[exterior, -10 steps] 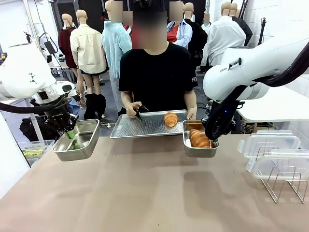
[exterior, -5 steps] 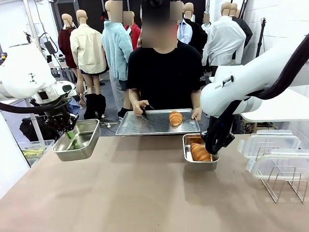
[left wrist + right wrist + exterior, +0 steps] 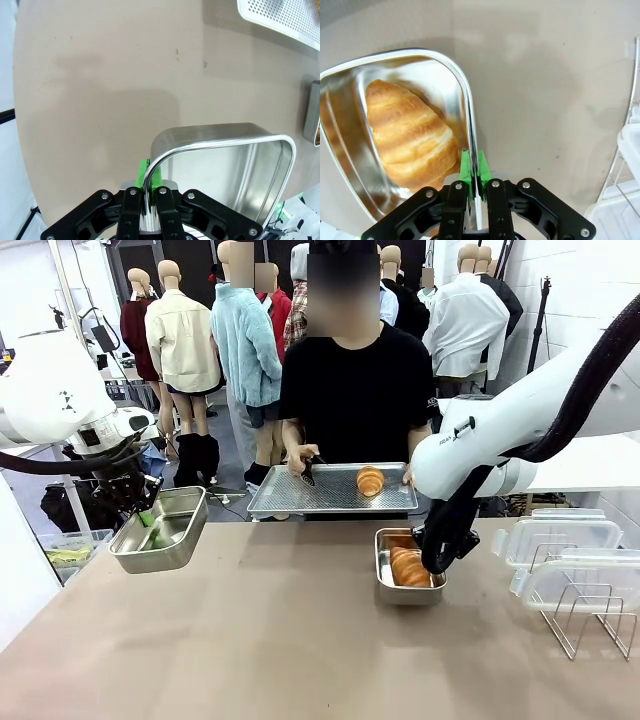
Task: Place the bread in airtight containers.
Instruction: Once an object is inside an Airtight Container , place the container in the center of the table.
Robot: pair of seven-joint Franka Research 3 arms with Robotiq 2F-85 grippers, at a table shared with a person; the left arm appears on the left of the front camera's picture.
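Note:
My left gripper (image 3: 147, 517) (image 3: 149, 181) is shut on the rim of an empty steel container (image 3: 160, 531) (image 3: 235, 172), held above the table's left edge. Over on the right, my right gripper (image 3: 437, 546) (image 3: 474, 172) is shut on the right rim of a second steel container (image 3: 406, 583) (image 3: 347, 165), low over the table. A golden croissant (image 3: 408, 565) (image 3: 407, 132) lies inside it. Another croissant (image 3: 370, 480) rests on a large perforated tray (image 3: 300, 495) that a person holds at the far edge.
Clear plastic lids (image 3: 557, 538) and a wire rack (image 3: 590, 620) sit at the table's right side. The person's hand (image 3: 304, 460) grips black tongs on the tray. The brown tabletop (image 3: 280, 640) lies bare in the middle and front.
My right gripper has carried the container with the croissant down. The person and the perforated tray have shifted right. My left arm has held still.

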